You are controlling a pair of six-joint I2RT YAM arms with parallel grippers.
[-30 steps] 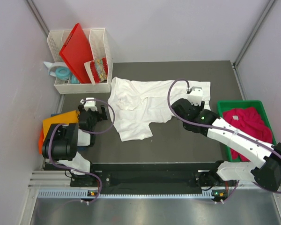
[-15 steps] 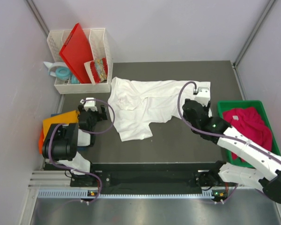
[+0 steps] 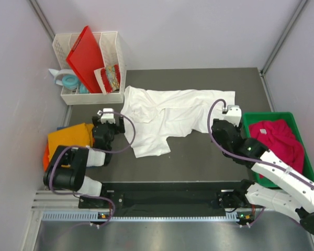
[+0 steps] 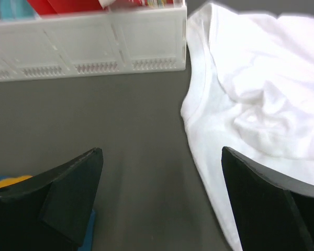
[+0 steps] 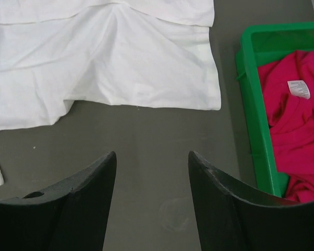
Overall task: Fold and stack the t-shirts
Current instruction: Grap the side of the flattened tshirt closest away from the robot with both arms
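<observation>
My left claw (image 4: 161, 157) hangs low, wide open and empty, over bare table (image 3: 199, 151) just left of the white shirt (image 3: 162, 117), which lies rumpled mid-table. My right claw (image 5: 152, 157) sits half open on nothing, near the shirt's right hem and beside the bin (image 3: 269, 114) holding the pink shirt (image 3: 277, 138). Since a second ago the right one has drawn back off the shirt, the left has edged toward it, and the shirt itself seems unmoved.
</observation>
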